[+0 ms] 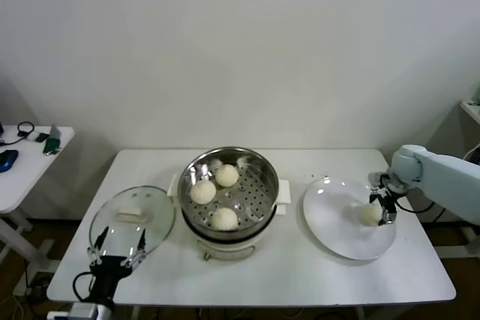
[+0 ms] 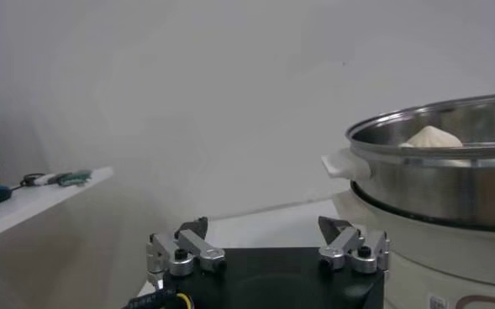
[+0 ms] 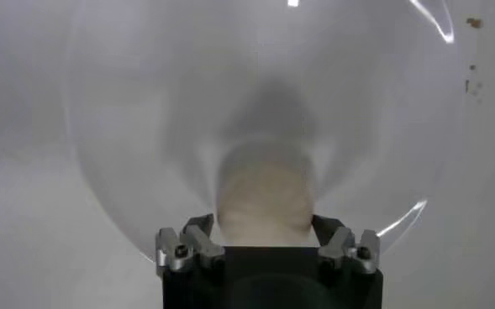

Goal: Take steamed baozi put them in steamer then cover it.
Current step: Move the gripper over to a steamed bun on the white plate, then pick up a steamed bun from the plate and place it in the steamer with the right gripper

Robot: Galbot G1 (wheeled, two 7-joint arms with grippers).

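Right pincer (image 1: 380, 210) straddles round baozi (image 1: 370, 213) on plate (image 1: 337, 222).

Colours and patterns on the white table (image 1: 300, 275)

Four cream-white baozi were seen: three (image 1: 203, 192) in the shiny silver steamer (image 1: 262, 166), whose floor was dotted with dark perforations, and one (image 1: 370, 214) on the plain white plate (image 1: 330, 219). The steamer's base (image 1: 225, 249) was cream-white. The clear glass cover (image 1: 161, 219) was edged in metal, with a cream handle. Black and silver were shown on the left gripper (image 2: 268, 252).
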